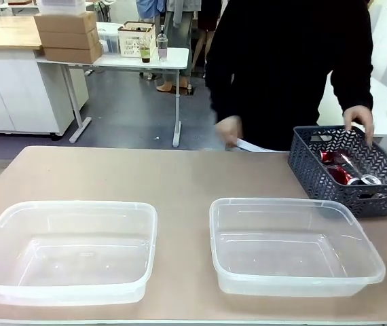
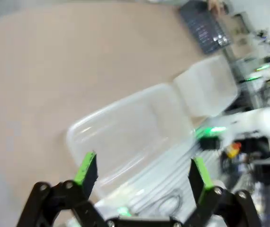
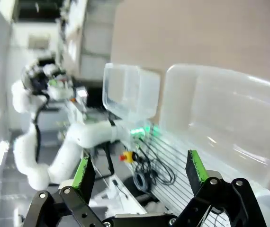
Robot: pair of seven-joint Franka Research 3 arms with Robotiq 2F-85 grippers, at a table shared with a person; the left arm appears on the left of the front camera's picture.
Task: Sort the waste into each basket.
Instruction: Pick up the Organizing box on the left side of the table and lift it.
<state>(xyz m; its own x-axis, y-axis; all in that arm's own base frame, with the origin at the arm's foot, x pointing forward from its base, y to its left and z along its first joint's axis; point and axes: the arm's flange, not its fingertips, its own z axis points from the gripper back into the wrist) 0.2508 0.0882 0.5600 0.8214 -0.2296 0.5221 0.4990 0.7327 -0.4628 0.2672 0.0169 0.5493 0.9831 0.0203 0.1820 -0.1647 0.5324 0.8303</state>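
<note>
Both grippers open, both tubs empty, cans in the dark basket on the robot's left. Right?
No: the dark basket with the cans stands on the robot's right, as the front view shows. The rest holds: left gripper and right gripper are open, left tub and right tub empty.

Grey floor [image 1: 125,112] beyond the tan work table [image 1: 180,173]. White side table [image 1: 122,62] on metal legs carries stacked cardboard boxes [image 1: 68,34], a slatted crate [image 1: 136,37] and a clear bottle [image 1: 161,42]. White cabinet [image 1: 10,92] with wooden top [image 1: 3,30] at left. Even indoor light.
</note>
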